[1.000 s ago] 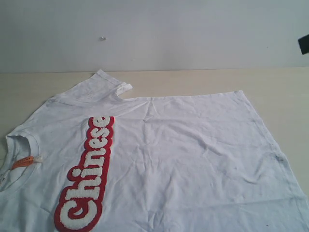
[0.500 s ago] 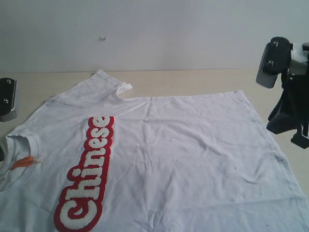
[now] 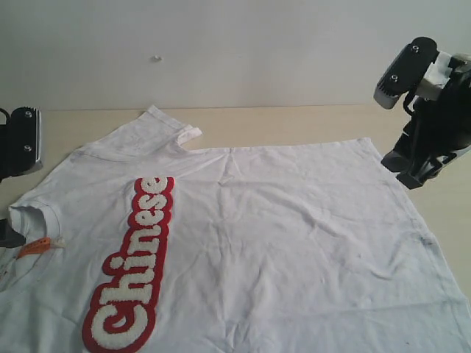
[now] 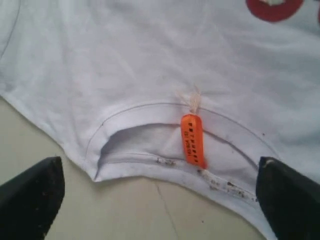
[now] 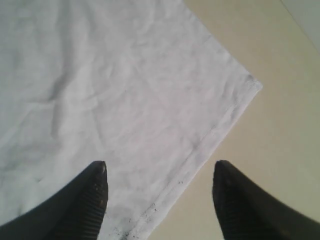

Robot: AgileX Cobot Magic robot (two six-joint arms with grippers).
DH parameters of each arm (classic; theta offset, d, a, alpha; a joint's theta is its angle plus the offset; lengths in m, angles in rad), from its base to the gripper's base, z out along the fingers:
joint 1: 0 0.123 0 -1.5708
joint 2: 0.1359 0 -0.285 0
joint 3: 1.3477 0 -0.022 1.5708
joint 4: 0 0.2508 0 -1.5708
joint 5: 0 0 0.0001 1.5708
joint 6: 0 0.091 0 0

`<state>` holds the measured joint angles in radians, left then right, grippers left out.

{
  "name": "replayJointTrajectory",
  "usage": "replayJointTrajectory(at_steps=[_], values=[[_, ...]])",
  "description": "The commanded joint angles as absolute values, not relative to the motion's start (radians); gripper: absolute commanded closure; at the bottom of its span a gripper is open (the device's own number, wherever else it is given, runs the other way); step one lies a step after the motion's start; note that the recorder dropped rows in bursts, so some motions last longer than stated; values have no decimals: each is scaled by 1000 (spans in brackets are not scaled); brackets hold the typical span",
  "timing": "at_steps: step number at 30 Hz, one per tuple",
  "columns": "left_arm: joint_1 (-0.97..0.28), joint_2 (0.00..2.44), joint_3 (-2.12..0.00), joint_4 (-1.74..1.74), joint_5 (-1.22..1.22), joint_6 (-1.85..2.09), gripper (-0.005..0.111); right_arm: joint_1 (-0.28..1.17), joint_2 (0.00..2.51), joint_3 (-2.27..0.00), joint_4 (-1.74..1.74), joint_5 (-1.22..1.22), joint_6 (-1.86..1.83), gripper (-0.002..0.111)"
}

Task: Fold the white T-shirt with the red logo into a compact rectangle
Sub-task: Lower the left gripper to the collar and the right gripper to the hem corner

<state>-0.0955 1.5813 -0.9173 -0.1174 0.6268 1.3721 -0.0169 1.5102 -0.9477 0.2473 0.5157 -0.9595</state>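
Observation:
The white T-shirt [image 3: 280,235] lies flat on the table, front up, collar at the left and hem at the right. The red logo [image 3: 136,261] runs along its near-left part; a bit of red also shows on the logo [image 4: 274,7] in the left wrist view. My left gripper [image 4: 160,172] is open above the ribbed collar [image 4: 150,160], near the orange neck tag [image 4: 193,140]. My right gripper [image 5: 160,172] is open over the hem edge [image 5: 210,135], close to the shirt's far right corner [image 5: 252,82]. In the exterior view the right gripper [image 3: 412,173] hovers beside that corner.
The beige table [image 3: 294,121] runs back to a pale wall [image 3: 235,44]. One sleeve [image 3: 158,125] lies toward the wall. Dark smudges mark the hem [image 3: 425,239]. Bare table [image 5: 280,150] lies beyond the hem.
Both arms have come into view from the sides. The right gripper moved in over the hem's far corner, and the left arm moved in at the collar. The shirt has not moved.

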Motion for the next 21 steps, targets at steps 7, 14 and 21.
replayJointTrajectory(at_steps=[7, 14, 21], values=[[-99, 1581, -1137, -48, 907, 1356, 2, -17, 1502, -1028, 97, 645, -890, 48], [-103, 1593, -1257, 125, 1160, 1360, 2, -17, 1559, -1219, 122, 1106, -1103, 48], [-56, 1669, -1161, -33, 1079, 1499, 2, -17, 1634, -1233, 180, 1178, -1208, 48]])
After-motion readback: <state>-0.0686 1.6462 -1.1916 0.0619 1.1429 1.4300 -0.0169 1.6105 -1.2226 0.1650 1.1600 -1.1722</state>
